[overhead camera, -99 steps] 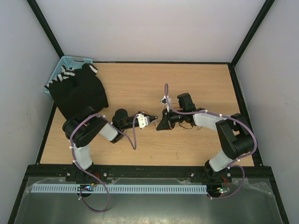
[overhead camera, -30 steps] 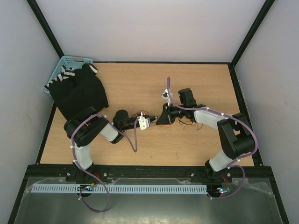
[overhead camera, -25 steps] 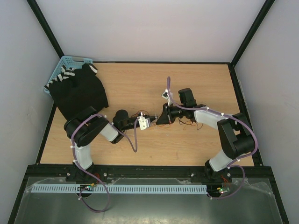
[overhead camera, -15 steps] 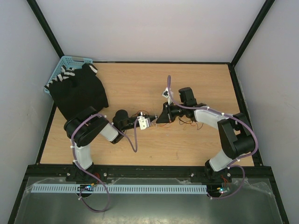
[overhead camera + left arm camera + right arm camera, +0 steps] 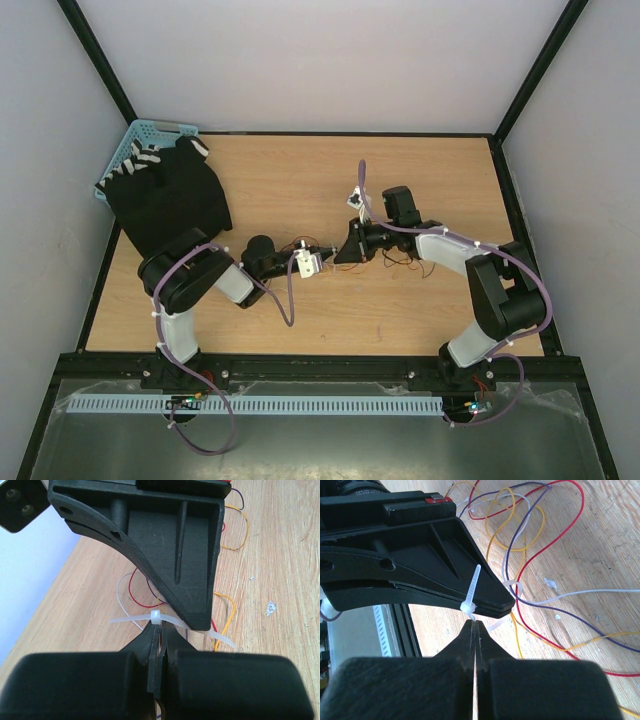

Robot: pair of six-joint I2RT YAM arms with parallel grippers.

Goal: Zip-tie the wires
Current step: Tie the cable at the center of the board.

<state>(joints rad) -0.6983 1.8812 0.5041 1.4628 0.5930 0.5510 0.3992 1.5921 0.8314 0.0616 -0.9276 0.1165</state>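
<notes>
My left gripper [image 5: 323, 249] and right gripper [image 5: 338, 251] meet tip to tip at mid table, both shut. The zip tie [image 5: 156, 618], a thin white strip, lies across the left jaws, its square head right at their tips. Its strap runs under the right gripper's finger [image 5: 170, 555]. In the right wrist view the zip tie head [image 5: 468, 606] sits just above my right gripper [image 5: 475, 623], which pinches the strap below it. The free tail points up across the left gripper's fingers [image 5: 420, 565]. The wires [image 5: 520, 555], red, yellow, purple and white, loop on the table [image 5: 400, 262] beside the right arm.
A blue basket [image 5: 140, 133] stands at the far left corner with a black cloth [image 5: 170, 195] draped out of it onto the table. Purple arm cables [image 5: 288, 295] hang beside both arms. Black frame posts [image 5: 100, 65] edge the wooden table [image 5: 300, 170].
Since the earliest frame the right wrist has shifted slightly right and away, closing on the left gripper. Over the last second both arms have stayed almost still.
</notes>
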